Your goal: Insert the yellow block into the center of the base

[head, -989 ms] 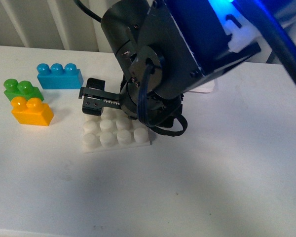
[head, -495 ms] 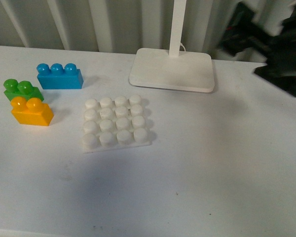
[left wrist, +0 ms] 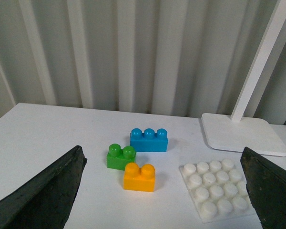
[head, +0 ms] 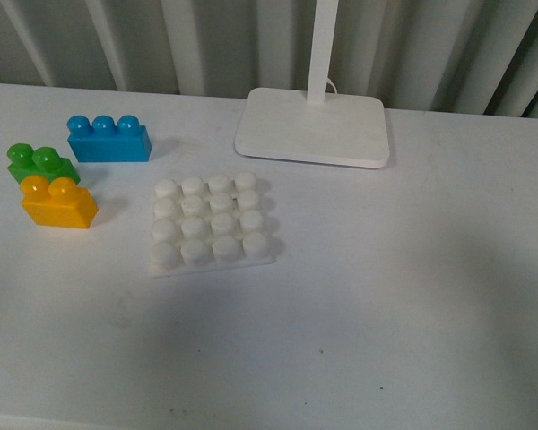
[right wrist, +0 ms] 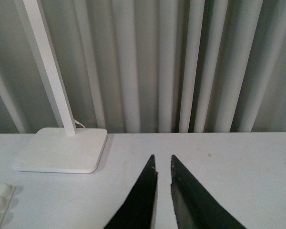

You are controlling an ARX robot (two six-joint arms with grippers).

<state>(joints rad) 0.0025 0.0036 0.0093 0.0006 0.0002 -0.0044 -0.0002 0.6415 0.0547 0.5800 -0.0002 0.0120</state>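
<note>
Sitting studs-up near the left edge of the white counter [head: 412,305], the yellow block [head: 58,202] lies apart from the base [head: 212,224]. The base lies flat nearer the counter's middle, and every one of its white studs is uncovered. A green brick [head: 40,163] sits just behind the yellow block, touching it or nearly so. A longer blue brick [head: 108,138] stands a little further toward the back edge. Behind the base, close to the back edge, rests a white lamp foot [head: 312,127] with its pole [head: 321,45] rising out of view. The left fingers [left wrist: 47,195] are spread wide and grip nothing, and the three bricks and the base show between them. The right fingers [right wrist: 138,200] are drawn narrow with only a thin slit between the tips. They grip nothing and are raised over bare counter, well apart from the base.
</note>
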